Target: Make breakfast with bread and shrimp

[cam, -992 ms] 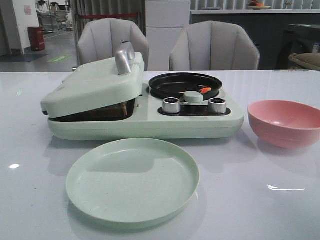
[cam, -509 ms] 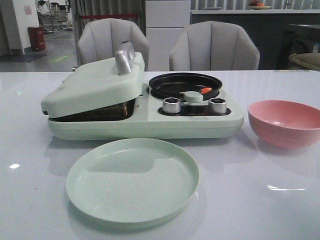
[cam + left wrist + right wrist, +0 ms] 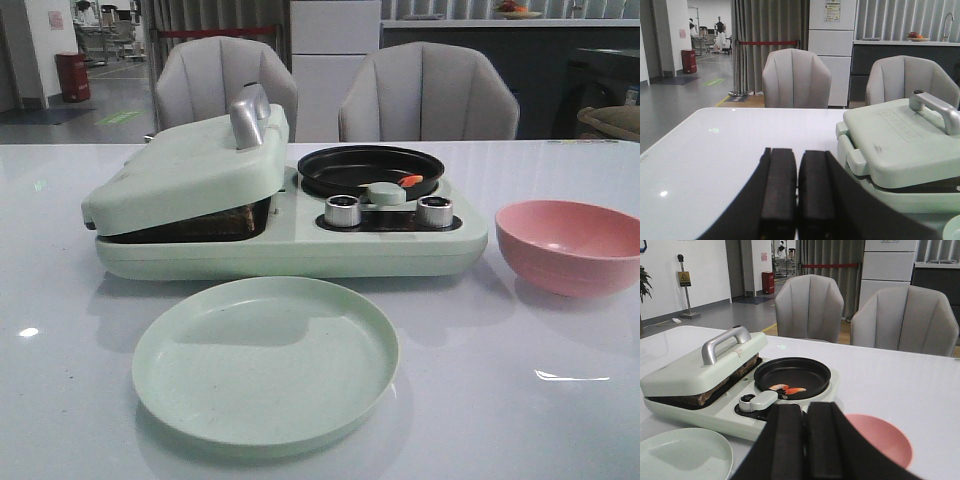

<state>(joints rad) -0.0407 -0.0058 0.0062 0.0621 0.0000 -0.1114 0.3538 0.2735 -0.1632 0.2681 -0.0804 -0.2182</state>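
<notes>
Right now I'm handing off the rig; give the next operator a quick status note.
Left end effector: shut, holding nothing, pulled back from the appliance.
Right end effector: shut, holding nothing, near the pink bowl.
Brown-crusted bread: under the pale green hinged press lid.
Orange-pink shrimp: in the round black pan.
Left: move both onto the bare pale green round plate.

Pale mint-green cooker [image 3: 290, 245] and plate [image 3: 265, 360], black pan [image 3: 370, 170], orange-pink shrimp [image 3: 790, 389], pink bowl [image 3: 570, 245], glossy white tabletop [image 3: 560, 400].
</notes>
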